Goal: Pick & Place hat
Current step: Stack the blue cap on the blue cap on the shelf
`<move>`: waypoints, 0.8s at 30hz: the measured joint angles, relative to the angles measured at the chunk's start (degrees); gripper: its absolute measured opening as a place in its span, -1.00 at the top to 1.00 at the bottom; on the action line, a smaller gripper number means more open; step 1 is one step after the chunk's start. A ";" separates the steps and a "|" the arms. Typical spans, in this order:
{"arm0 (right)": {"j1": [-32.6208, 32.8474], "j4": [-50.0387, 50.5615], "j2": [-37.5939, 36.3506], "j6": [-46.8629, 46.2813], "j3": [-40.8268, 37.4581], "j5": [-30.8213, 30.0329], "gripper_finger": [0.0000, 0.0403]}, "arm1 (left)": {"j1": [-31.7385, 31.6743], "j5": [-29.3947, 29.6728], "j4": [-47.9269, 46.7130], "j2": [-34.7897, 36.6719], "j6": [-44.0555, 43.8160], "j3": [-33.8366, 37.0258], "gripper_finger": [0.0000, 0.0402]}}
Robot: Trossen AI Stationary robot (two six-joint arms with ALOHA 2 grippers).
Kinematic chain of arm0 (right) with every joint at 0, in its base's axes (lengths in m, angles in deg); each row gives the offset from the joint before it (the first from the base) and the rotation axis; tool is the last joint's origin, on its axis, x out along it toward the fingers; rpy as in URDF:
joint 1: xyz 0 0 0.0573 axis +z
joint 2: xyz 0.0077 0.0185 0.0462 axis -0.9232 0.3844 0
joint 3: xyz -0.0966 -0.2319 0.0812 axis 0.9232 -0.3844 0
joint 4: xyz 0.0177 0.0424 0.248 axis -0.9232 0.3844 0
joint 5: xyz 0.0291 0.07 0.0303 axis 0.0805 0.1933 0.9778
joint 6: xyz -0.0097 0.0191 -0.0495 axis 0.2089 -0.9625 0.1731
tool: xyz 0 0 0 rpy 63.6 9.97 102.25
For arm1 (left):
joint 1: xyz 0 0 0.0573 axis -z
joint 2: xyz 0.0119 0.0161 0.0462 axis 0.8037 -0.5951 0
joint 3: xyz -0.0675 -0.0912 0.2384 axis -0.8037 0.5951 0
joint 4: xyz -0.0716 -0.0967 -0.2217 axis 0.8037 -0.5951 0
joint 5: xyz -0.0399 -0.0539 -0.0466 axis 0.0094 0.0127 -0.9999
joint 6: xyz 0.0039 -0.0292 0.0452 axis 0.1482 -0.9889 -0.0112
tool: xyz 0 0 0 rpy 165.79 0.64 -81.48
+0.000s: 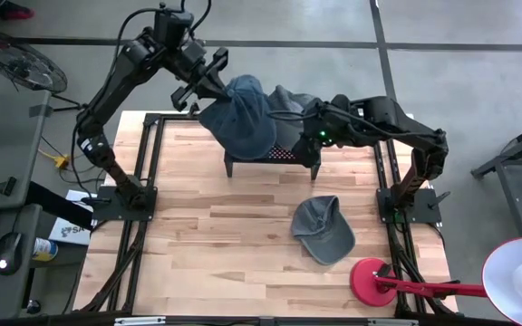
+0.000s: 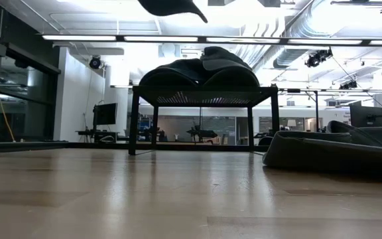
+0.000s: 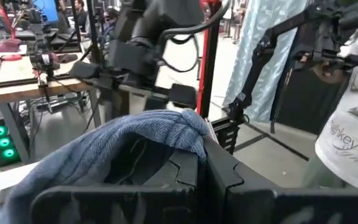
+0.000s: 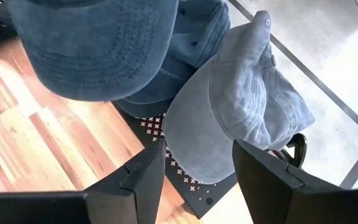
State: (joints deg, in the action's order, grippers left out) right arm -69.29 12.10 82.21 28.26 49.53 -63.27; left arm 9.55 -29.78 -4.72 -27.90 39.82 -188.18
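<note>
My left gripper (image 1: 212,83) is up over the table's far edge, shut on a blue denim hat (image 1: 243,113) that hangs above a black stand (image 1: 275,156). In the low view the hat's lower edge (image 2: 171,6) shows above the stand (image 2: 204,93). A dark blue hat (image 4: 194,37) and a grey hat (image 4: 241,106) lie on the stand's perforated top. My right gripper (image 4: 197,177) is open just above the grey hat, its fingers on either side of the brim and not touching it. A second grey cap (image 1: 323,228) lies on the table. My left gripper (image 3: 188,165) pinches the denim hat's cloth (image 3: 166,127) between its two fingers, coming at it from the table's left and far side. Its own fingers hide which part of the hat they are on. The hat is lifted clear and droops slack past the fingers, over the stand.
A red lamp base (image 1: 370,281) with its red arm stands at the table's near right corner. Black frame rails (image 1: 143,181) run along the left and right edges. Bare wood (image 1: 216,244) lies between the stand and the near edge.
</note>
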 joint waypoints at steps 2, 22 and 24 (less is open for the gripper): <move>0.49 0.01 0.00 -0.04 0.00 -0.03 0.10 | -0.97 -1.17 1.15 -0.79 -1.24 0.00 1.00; 1.16 -6.77 0.00 8.65 0.00 0.80 0.10 | -1.11 -15.31 19.04 -3.00 -26.78 0.00 1.00; 1.15 -9.51 0.00 11.90 0.00 2.75 0.10 | -0.12 -15.30 19.01 -2.78 -26.92 0.00 1.00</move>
State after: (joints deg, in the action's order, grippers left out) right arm -68.13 2.60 82.21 40.16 49.53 -60.52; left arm 9.44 -45.08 14.29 -30.68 12.90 -188.18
